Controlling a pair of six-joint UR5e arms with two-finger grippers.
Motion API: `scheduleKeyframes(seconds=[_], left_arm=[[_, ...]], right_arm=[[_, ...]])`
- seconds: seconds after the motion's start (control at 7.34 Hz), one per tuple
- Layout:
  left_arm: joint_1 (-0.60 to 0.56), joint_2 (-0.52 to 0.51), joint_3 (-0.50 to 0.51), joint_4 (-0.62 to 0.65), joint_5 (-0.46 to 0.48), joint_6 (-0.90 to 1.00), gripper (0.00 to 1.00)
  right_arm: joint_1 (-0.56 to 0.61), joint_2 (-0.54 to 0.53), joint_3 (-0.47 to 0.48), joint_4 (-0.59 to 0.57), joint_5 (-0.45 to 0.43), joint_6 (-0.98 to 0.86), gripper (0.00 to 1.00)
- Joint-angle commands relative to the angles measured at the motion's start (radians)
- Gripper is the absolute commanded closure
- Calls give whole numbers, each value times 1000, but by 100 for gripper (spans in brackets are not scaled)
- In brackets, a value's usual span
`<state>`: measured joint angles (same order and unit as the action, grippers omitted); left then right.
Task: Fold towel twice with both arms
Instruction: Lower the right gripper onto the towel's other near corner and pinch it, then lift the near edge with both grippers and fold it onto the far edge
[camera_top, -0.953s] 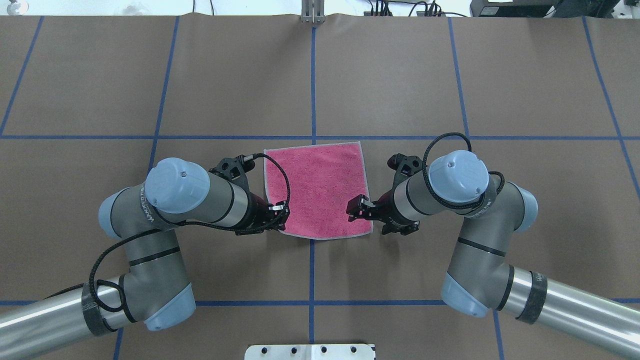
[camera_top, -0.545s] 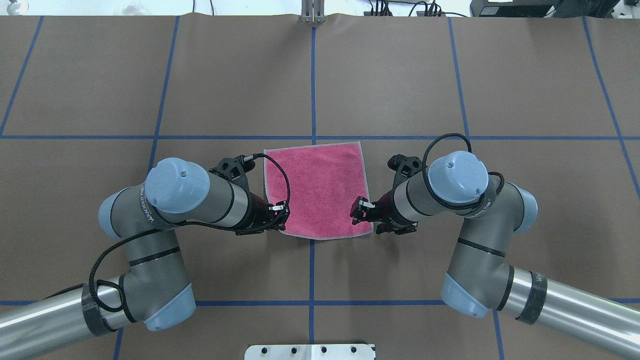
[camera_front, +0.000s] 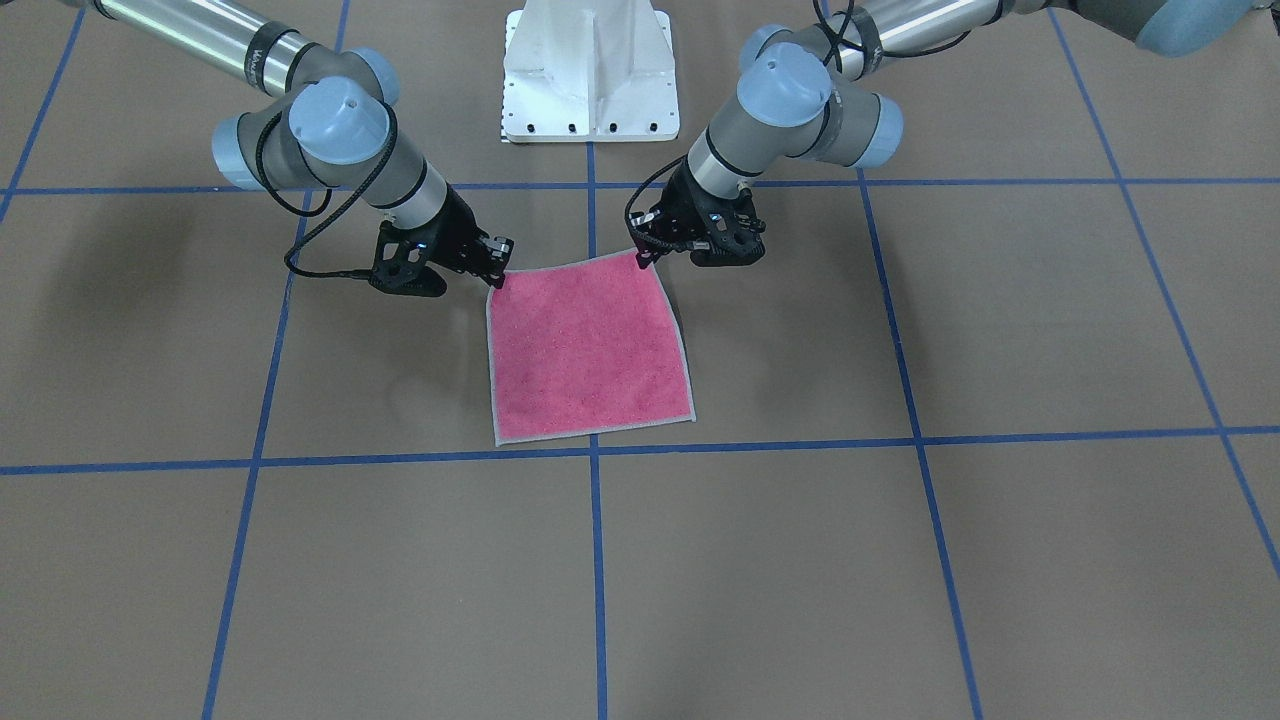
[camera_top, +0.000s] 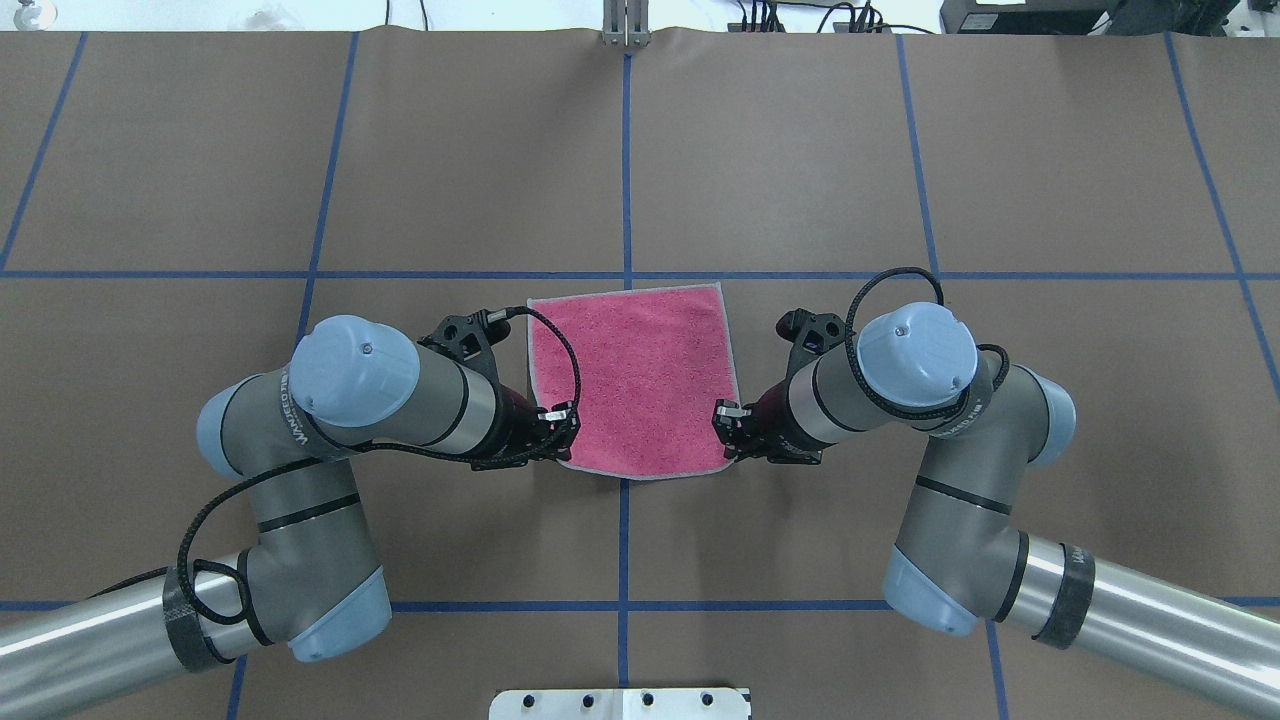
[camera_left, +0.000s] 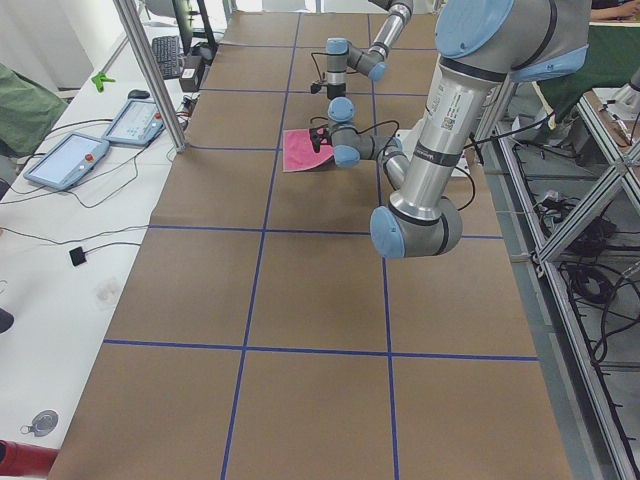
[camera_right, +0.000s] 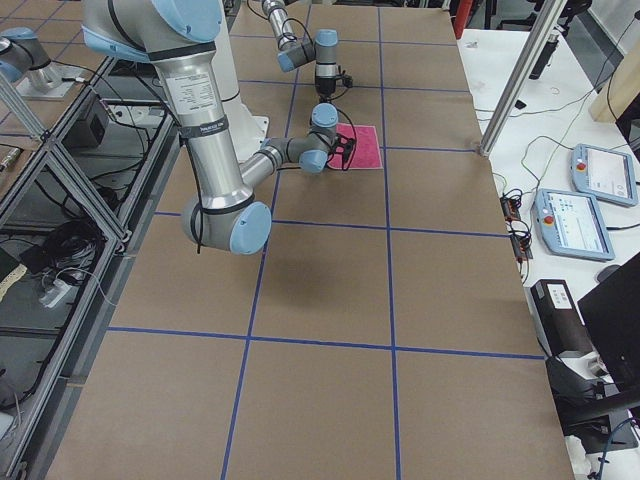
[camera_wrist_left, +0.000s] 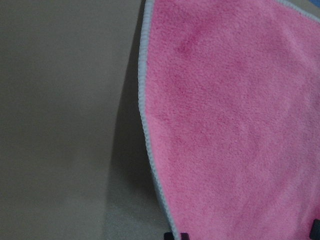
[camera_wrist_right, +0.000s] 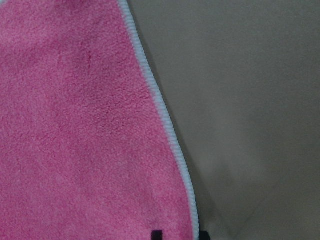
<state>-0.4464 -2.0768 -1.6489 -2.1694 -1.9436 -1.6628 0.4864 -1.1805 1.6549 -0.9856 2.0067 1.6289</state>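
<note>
towel (camera_top: 632, 375): lies flat and unfolded on the table (camera_top: 800, 150), pink face up, with light grey edging all round.
towel location: mid-table, between the two arms. It lies across the central blue tape line (camera_top: 626, 170), with its far edge just short of the cross line.
left arm (camera_top: 390, 385): reaches in to the towel's near left corner.
left tool (camera_top: 558, 425): low at that corner. In the wrist view its fingertips (camera_wrist_left: 175, 235) are close together, one on either side of the grey edging. It is clamped on the towel's edge.
right arm (camera_top: 880, 375): reaches in to the towel's near right corner.
right tool (camera_top: 727, 428): fingertips (camera_wrist_right: 157, 235) are drawn close together, one on either side of the grey edging, clamped on the towel's edge. In the overhead view this corner looks rounded and pulled slightly inward.
pedestal (camera_front: 590, 70): white, at the table's robot side, behind both arms and well apart from the towel.
</note>
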Motion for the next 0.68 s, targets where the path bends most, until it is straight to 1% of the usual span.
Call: scheduleKeyframes(seconds=[0.0,0.54], left_arm=[[0,-5,-6,-1,0,0,100],[-72,-5,-5,5,-9,6,100]], right_arm=[[14,2,15,8,3,2,100],[70,10,32,11,11,2,100]])
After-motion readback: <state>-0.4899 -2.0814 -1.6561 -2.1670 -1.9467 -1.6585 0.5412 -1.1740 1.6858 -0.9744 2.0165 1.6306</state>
